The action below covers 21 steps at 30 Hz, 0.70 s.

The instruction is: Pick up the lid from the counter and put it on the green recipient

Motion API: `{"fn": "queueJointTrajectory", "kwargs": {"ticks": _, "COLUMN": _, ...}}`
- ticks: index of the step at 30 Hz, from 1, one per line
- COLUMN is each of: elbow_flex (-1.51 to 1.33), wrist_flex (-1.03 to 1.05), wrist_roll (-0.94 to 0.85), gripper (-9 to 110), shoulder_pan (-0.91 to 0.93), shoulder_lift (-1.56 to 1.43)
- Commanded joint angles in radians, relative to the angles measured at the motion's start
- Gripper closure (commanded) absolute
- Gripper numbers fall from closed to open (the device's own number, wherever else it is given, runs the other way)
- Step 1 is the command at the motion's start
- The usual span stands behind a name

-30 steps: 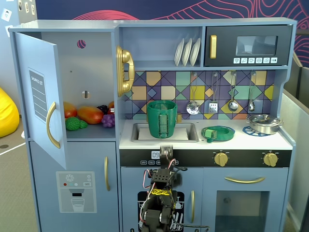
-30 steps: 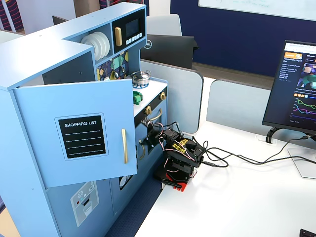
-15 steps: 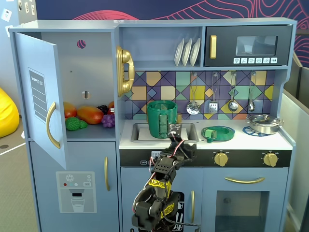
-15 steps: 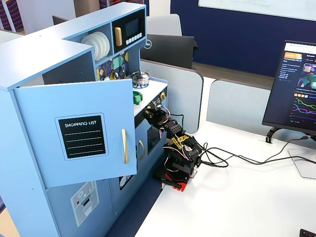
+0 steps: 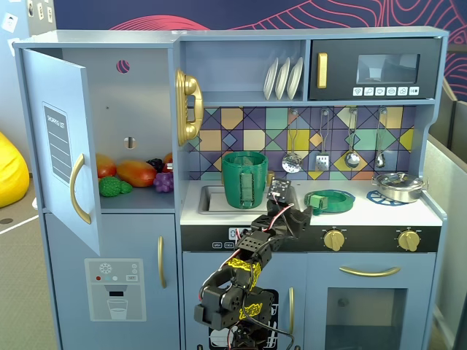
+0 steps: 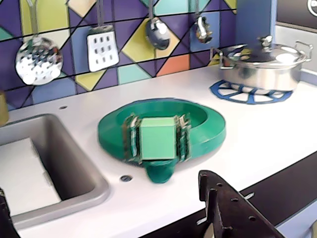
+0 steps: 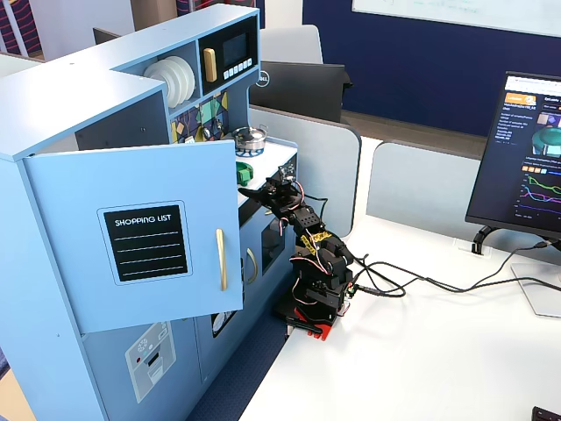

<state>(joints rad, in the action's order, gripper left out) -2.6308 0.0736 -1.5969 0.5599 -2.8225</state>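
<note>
The green lid (image 5: 330,200) lies flat on the white counter, right of the sink; in the wrist view it (image 6: 208,130) fills the middle, with a pale green square handle (image 6: 157,138) on top. The tall green pot (image 5: 244,179) with its ribbed strip stands at the sink, left of the lid. My gripper (image 5: 292,206) is open and empty at the counter's front edge, just in front and left of the lid. In the wrist view the gripper (image 6: 104,187) shows one dark finger (image 6: 233,208) at lower right and the other at the left edge. In a fixed view the gripper (image 7: 254,189) reaches toward the lid (image 7: 244,173); the pot is hidden there.
A silver pan with a shiny lid (image 5: 399,187) sits on a blue trivet at the counter's right. The grey sink (image 6: 49,163) lies left of the lid. Utensils (image 5: 321,157) hang on the back wall. The fridge door (image 5: 62,146) stands open at left.
</note>
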Motion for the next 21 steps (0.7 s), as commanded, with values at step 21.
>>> {"fn": "queueJointTrajectory", "kwargs": {"ticks": 21, "elbow_flex": 0.238, "wrist_flex": -0.235, "wrist_roll": -0.002, "gripper": 54, "shoulder_pan": 0.071, "shoulder_lift": 0.391}}
